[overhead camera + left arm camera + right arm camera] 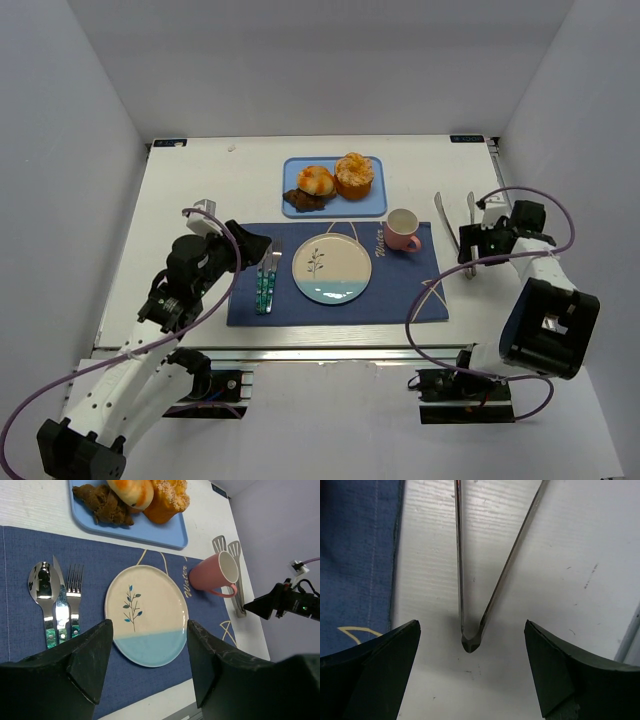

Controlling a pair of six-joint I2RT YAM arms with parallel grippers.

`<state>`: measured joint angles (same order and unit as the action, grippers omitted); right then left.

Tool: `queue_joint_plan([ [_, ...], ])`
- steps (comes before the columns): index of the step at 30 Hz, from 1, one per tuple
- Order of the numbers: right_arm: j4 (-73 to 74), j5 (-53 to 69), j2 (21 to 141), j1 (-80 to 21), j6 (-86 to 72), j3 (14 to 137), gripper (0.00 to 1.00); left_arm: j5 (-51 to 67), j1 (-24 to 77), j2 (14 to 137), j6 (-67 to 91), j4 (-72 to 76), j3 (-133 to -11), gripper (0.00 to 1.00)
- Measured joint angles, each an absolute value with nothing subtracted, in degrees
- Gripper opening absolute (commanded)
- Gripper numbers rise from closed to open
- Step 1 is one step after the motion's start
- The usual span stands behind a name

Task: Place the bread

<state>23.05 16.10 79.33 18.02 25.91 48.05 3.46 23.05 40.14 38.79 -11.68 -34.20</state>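
steel tongs (pixel 459 555) sit between the right gripper (pixel 471 630)'s wide-open, empty jaws, left gripper (pixel 149 630) parted, holding nothing.

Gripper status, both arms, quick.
Left gripper: open, holding nothing.
Right gripper: open, holding nothing; the hinge end of the tongs lines up with its gap, ungripped.

the white table (pixel 190 200) carries three things directly: a dark blue mat (pixel 400 290) at the front centre, a light blue tray (pixel 340 208) just behind it, and metal tongs (pixel 441 215) lying flat just right of the mat, arms spread toward the back.
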Motion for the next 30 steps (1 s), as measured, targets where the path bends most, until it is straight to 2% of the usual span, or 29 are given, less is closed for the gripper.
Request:
queue_joint_plan([
  [9, 16.4, 9.3, 93.3, 13.9, 24.4, 50.8, 0.89, 3.4, 23.0, 42.1, 38.6, -12.1, -34.2, 0.7],
  [15, 11.9, 8.7, 98.4, 12.5, 22.1, 55.0, 0.84, 2.9, 23.0, 41.6, 38.8, -12.8, -34.2, 0.7],
  [19, 9.2, 8.9, 99.9, 11.5, 20.7, 56.0, 0.77, 2.5, 23.0, 41.3, 39.1, -13.4, -34.1, 0.7],
  [20, 8.6, 9.0, 100.2, 11.4, 20.3, 56.0, 0.73, 2.4, 23.0, 41.3, 39.1, -13.5, -34.1, 0.7],
  [21, 8.2, 9.2, 100.3, 11.2, 20.0, 56.0, 0.61, 2.4, 23.0, 41.3, 39.2, -13.5, -34.1, 0.7],
  [23, 7.6, 9.6, 100.5, 11.0, 19.8, 56.0, 0.45, 2.3, 23.0, 41.3, 39.4, -13.5, -34.1, 0.7],
  [24, 7.3, 9.7, 100.6, 11.0, 19.8, 56.0, 0.3, 2.3, 23.0, 41.3, 39.5, -13.5, -34.1, 0.7],
  [26, 7.0, 9.8, 100.6, 11.0, 20.0, 56.0, 0.16, 2.3, 23.0, 41.3, 39.5, -13.5, -34.1, 0.7],
  [27, 7.1, 9.9, 100.5, 11.1, 19.9, 56.0, 0.03, 2.3, 23.0, 41.3, 39.5, -13.6, -34.1, 0.7],
  [30, 7.9, 10.6, 99.4, 11.7, 19.8, 55.3, 0.0, 2.3, 23.0, 40.8, 39.5, -14.0, -34.1, 0.7],
])
